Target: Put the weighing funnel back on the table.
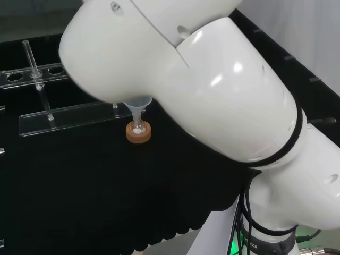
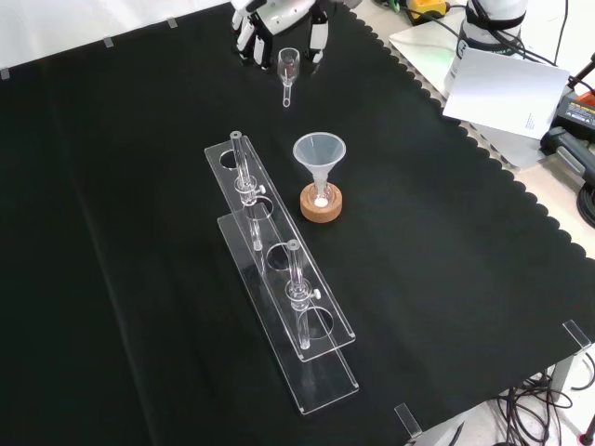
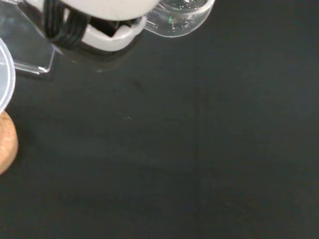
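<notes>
A small clear weighing funnel (image 2: 288, 72) sits at the far edge of the black cloth in the front view, cup uppermost and short stem pointing towards the camera. The black and white hand (image 2: 277, 20) is directly above it at the top of that view, with parts of the hand on either side of the cup. The hand grips the piece, but whether the piece rests on the table (image 2: 121, 232) cannot be told.

In the wrist view, the rounded clear cup (image 3: 180, 16) lies right against a white part of the hand (image 3: 107, 30).

Nearer the camera in the front view, well apart from the hand, the big funnel (image 2: 319, 153) stands mouth up with its stem in a small flask on a cork ring (image 2: 322, 206). Just left of it, a long clear rack (image 2: 279, 269) with round holes carries two upright glass tubes (image 2: 244, 167).

In the head view, the arm's large white links (image 1: 212, 79) cover the right side, with the funnel and cork ring (image 1: 138, 133) below them.
</notes>
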Controlling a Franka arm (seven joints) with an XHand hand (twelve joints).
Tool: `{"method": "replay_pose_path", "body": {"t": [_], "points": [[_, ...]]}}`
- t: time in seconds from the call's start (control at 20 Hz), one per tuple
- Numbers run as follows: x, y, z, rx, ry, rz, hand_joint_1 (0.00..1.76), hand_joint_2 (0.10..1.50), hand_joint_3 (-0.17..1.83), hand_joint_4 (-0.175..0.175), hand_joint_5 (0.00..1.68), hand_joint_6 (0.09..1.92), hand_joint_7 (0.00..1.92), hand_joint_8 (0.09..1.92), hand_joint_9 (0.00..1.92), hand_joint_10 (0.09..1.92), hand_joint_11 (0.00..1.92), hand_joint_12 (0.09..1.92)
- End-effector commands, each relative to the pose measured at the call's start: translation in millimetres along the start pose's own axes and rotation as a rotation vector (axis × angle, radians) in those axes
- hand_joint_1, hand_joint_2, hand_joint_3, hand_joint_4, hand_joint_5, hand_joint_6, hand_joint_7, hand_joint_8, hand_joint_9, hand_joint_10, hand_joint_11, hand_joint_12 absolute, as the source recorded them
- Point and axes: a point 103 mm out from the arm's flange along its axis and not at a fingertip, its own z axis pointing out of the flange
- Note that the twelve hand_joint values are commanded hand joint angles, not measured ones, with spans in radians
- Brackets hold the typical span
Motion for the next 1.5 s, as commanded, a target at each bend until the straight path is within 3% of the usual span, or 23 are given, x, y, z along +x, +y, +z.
{"method": "replay_pose_path", "body": {"t": [0.05, 0.7, 1.5], "points": [[-16.9, 3.7, 4.3, 0.004, 0.14, -0.018, 1.12, 0.68, 0.6, 0.175, 1.28, 0.64, 0.62, 0.65, 0.92, 0.37, 0.7, 1.14], [-38.7, 30.4, 13.8, -0.012, 0.228, -0.018, 1.12, 0.68, 0.6, 0.175, 1.27, 0.64, 0.62, 0.65, 0.92, 0.37, 0.71, 1.14], [-53.5, 108.5, 71.2, -0.017, 0.248, 0.015, 1.12, 0.68, 0.6, 0.175, 1.27, 0.65, 0.62, 0.66, 0.93, 0.37, 0.72, 1.14]]}}
